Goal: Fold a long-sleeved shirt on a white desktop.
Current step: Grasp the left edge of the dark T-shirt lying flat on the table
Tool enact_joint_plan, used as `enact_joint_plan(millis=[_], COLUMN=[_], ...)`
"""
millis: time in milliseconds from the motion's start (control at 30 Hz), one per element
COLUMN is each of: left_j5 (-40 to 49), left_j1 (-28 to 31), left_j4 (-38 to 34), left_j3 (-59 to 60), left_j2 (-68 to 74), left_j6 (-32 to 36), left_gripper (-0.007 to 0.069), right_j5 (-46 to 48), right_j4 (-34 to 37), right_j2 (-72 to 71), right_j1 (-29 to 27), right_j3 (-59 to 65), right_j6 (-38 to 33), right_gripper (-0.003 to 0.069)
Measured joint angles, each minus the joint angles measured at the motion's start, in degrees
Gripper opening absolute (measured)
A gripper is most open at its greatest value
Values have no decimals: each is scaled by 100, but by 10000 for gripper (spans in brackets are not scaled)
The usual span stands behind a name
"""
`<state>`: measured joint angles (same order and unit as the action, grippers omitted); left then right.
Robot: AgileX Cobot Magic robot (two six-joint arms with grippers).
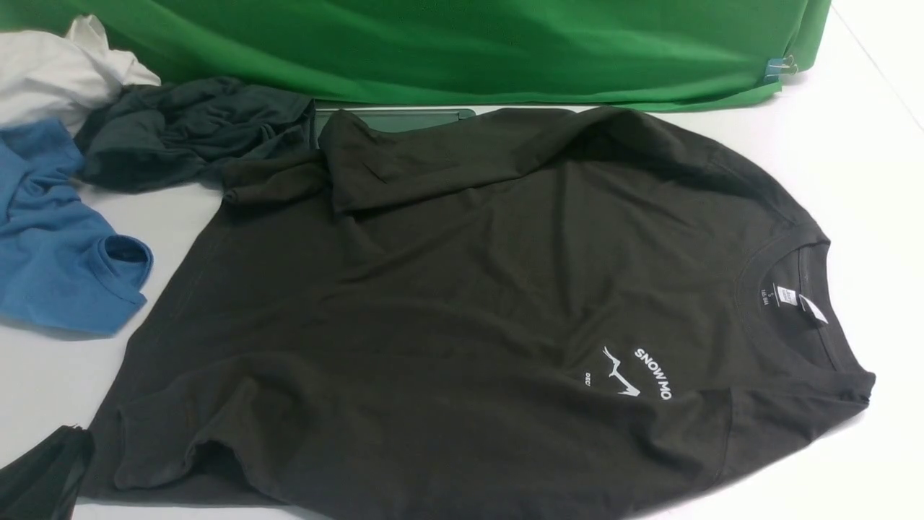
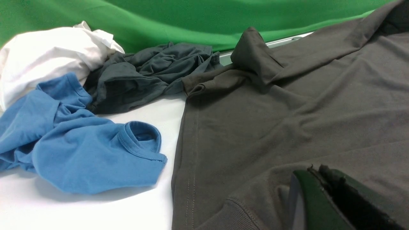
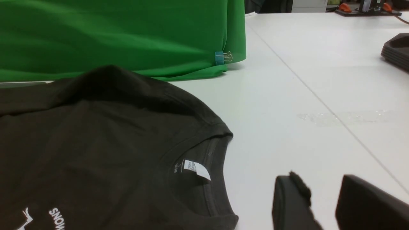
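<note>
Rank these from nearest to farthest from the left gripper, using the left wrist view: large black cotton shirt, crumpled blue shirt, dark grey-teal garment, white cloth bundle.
1. Large black cotton shirt: under the left gripper.
2. Crumpled blue shirt: to its left.
3. Dark grey-teal garment: behind the blue.
4. White cloth bundle: far back, left.

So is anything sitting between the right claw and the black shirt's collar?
Nothing visible does. The right claw stands open beside the long-sleeved shirt, and only bare white desktop lies between it and the collar.
</note>
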<state>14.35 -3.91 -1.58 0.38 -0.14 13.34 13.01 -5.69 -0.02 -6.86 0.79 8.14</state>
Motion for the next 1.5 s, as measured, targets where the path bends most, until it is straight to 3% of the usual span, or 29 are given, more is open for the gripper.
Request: enact_joint_plan(millis=[200, 367, 533, 700, 767, 900, 1000, 1100, 1300, 1500], left_j5=[-262, -1435, -2595, -2919, -3595, -5042, -5728, -5045, -3180, 224], left_j1=[0, 0, 0, 0, 0, 0, 0, 0, 0, 0], left_j4=[-14, -119, -123, -161, -273, -341, -508, -646, -622, 71], left_j3=[0, 0, 0, 0, 0, 0, -113, -831, -3133, -5980], left_j2=[0, 0, 0, 0, 0, 0, -7, 22, 1021, 2807], left_j6=[0, 0, 0, 0, -435, -2002, -2648, -2885, -2505, -2257], left_gripper=[39, 38, 38, 38, 38, 38, 38, 38, 38, 38], right_j5=[-28, -799, -2236, -3263, -3834, -4689, -4585, -4072, -3024, -318], right_j4=[0, 0, -4, -4, -4, -4, -4, -6, -17, -17], right_j2=[0, 0, 0, 0, 0, 36, 173, 547, 1739, 3391], right_j1=[0, 0, 0, 0, 0, 0, 0, 0, 0, 0], right_j3=[0, 0, 0, 0, 0, 0, -348, -1263, -3549, -6143], right_j6=[0, 218, 1584, 2410, 2616, 3109, 3390, 3337, 2673, 1535], right_gripper=[242, 242, 242, 242, 242, 242, 242, 242, 242, 242])
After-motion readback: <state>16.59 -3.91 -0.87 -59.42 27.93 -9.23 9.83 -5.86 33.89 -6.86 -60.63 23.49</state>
